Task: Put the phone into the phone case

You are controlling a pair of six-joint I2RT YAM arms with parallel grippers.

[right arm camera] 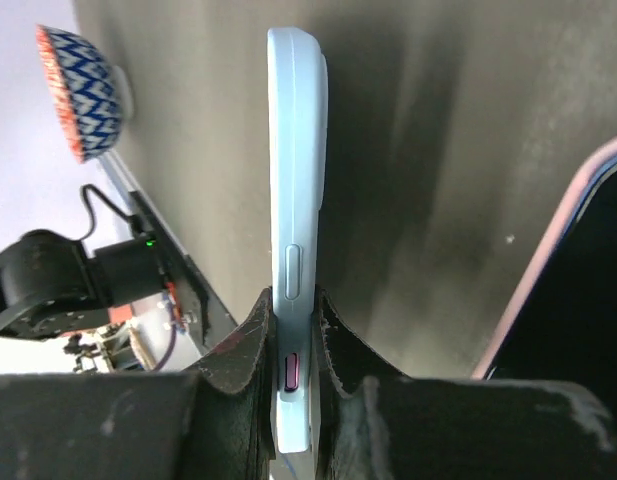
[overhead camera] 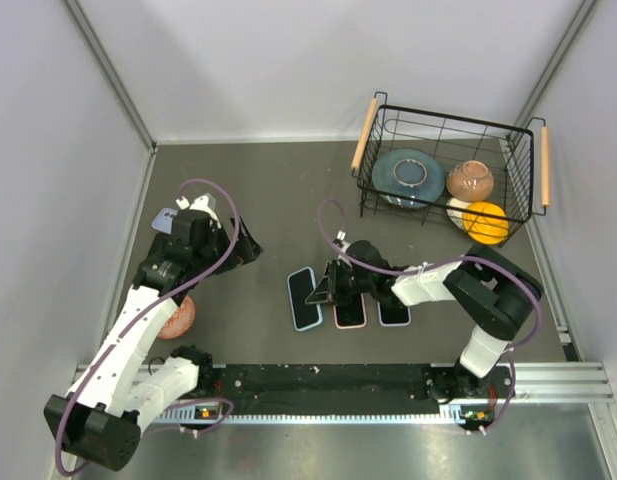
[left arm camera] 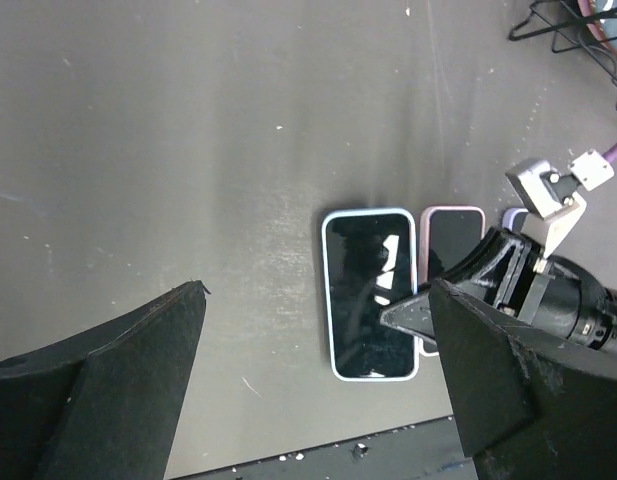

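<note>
A dark-screened phone (overhead camera: 304,298) lies screen up inside a light blue phone case (left arm camera: 368,295) on the grey table. My right gripper (overhead camera: 325,288) is shut on the case's right long edge. In the right wrist view the case (right arm camera: 296,150) shows edge-on between the two fingers (right arm camera: 250,345), with a pink side button in its cut-out. My left gripper (overhead camera: 242,247) hangs to the left of the phone, above the table. Its jaws stand wide open and empty (left arm camera: 318,400).
A pink-cased phone (overhead camera: 350,311) and a lavender-cased one (overhead camera: 393,313) lie right of the blue one. A wire basket (overhead camera: 443,135) with a plate, a bowl and a yellow-orange bowl stands back right. A patterned bowl (overhead camera: 178,318) sits by the left arm.
</note>
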